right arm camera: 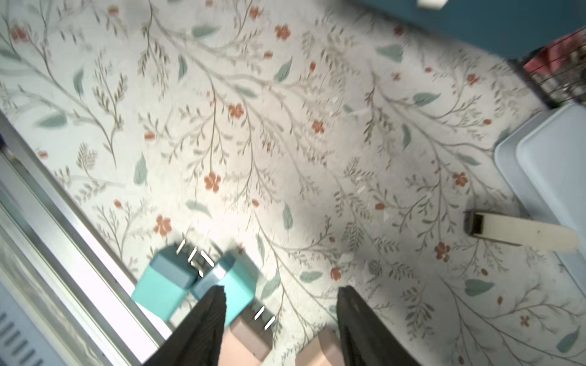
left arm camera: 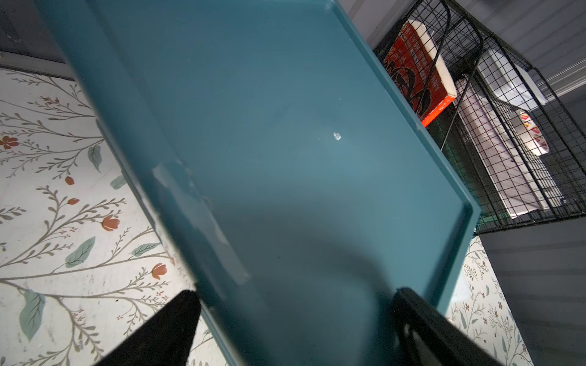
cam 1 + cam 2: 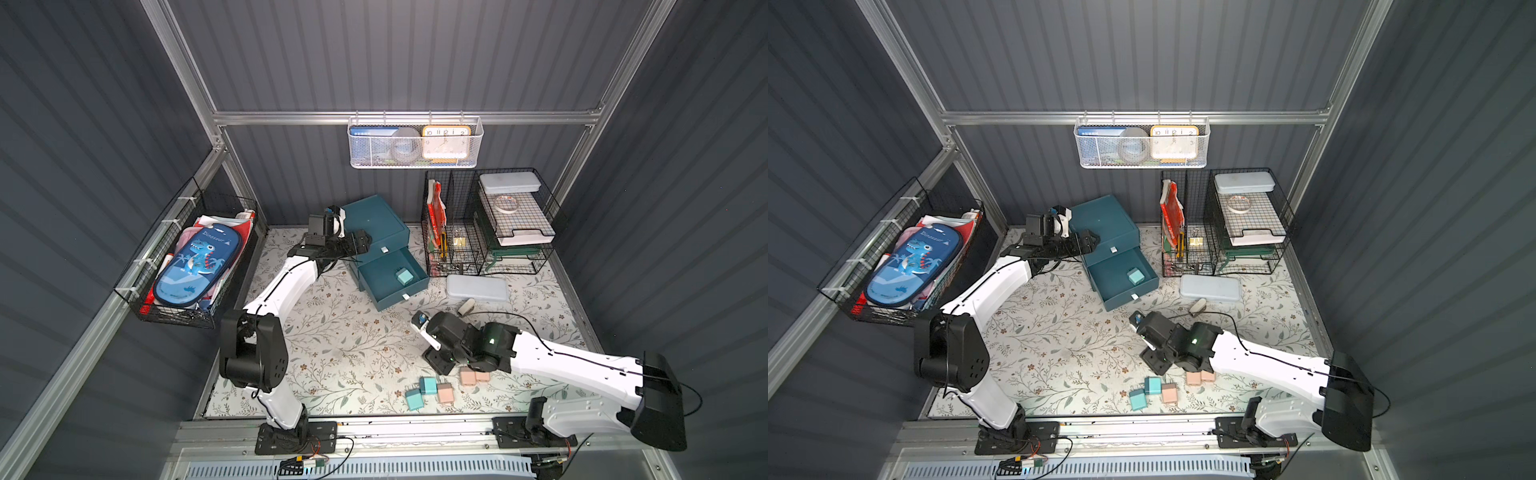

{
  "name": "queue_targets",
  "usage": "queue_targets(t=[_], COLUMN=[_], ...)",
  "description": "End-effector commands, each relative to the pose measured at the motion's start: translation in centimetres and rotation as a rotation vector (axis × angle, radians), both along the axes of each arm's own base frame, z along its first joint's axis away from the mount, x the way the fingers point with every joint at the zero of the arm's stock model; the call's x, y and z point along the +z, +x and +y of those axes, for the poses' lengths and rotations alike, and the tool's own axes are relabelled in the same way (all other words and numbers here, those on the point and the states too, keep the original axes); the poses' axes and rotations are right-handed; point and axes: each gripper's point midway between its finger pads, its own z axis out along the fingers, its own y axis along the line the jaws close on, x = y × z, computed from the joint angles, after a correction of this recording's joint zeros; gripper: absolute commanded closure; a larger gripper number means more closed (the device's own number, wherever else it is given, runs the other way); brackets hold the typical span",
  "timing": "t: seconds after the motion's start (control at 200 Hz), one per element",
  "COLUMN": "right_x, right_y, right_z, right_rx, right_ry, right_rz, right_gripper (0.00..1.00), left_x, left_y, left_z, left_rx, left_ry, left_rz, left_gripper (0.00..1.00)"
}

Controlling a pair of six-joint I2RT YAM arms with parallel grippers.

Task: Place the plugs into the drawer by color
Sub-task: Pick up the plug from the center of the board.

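Top view, "Dinosaur" pencil case (image 3: 195, 266), clock (image 3: 446, 142) numerals 10 to 2, teal drawer (image 3: 374, 220)

Dark teal three-drawer cabinet (image 3: 374, 220) at the back of the counter (image 3: 332, 345), mint green plug (image 3: 404, 276) in its pulled-out drawer (image 3: 382, 277), flat pale grey-blue case (image 3: 477, 288) to its right, small tan cylinder (image 3: 466, 306) just before the case, two light blue-teal plugs (image 3: 427, 385) near the front edge, three peach pink plugs (image 3: 445, 392) right of them.

We read "Dinosaur" on the blue pencil case (image 3: 195, 262) and the numerals 10, 11, 12, 1, 2 on the yellow clock (image 3: 446, 143); the red book (image 2: 418, 82) has print we cannot make out
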Motion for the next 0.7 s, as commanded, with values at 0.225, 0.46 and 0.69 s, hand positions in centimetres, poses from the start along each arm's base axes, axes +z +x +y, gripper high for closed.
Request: queue_targets(t=[0.225, 0.46, 0.69], right_x=[-5.3, -6.2, -7.4], right_y=[-4.3, -5.4, -6.0], right_z=[-1.2, -0.6, -0.1], right_rx=[-0.134, -0.125, -0.093], right_ry=[-0.098, -0.071, -0.104], right_rz=[0.099, 0.124, 0.130], right_gripper=[0.34, 0.34, 0.33], left_x=[-4.0, -3.9, -3.8], left_y=[-1.6, -1.1, -1.5], left_z=[0.4, 0.2, 0.3], left_rx=[-0.013, -0.014, -0.018], left_ry=[0.061, 0.056, 0.057], left_rz=[0.106, 0.100, 0.101], left_gripper=[0.01, 0.01, 0.01])
